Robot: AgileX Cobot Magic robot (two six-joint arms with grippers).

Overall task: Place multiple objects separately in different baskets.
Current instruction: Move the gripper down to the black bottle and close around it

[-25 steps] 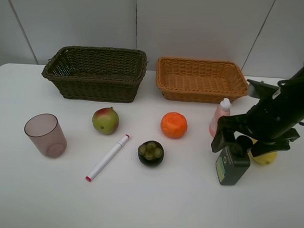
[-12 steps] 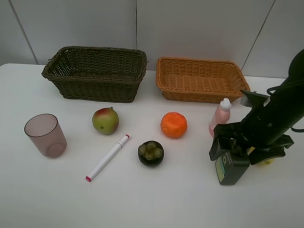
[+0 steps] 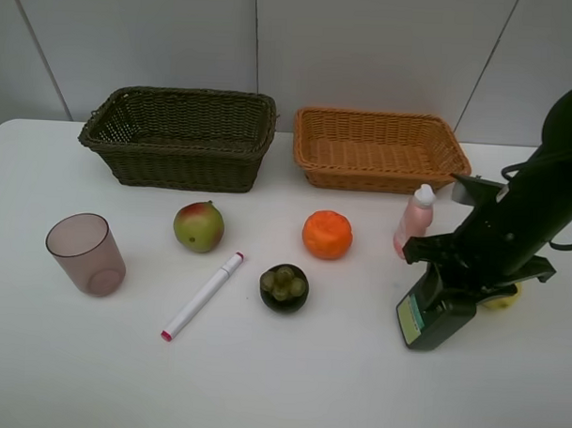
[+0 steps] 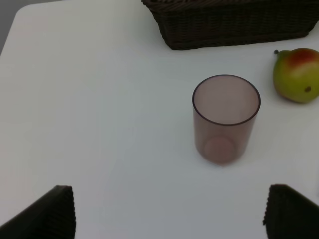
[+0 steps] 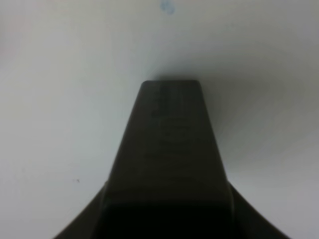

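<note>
The right pincer (image 3: 456, 272) is clenched on the top of the dark green box (image 3: 431, 318), with the pink bottle (image 3: 415, 221) just beside it and the yellow lemon (image 3: 502, 298) on its other side. Beyond it stand 2 baskets: the orange-tan basket (image 3: 381, 180), nearer, shows bare weave inside, and the dark olive-brown basket (image 3: 184, 168) is well off to the side. The left pincer (image 4: 169, 219) is released, jaws wide, with the upright mauve cup (image 4: 226, 119) ahead of it.
</note>
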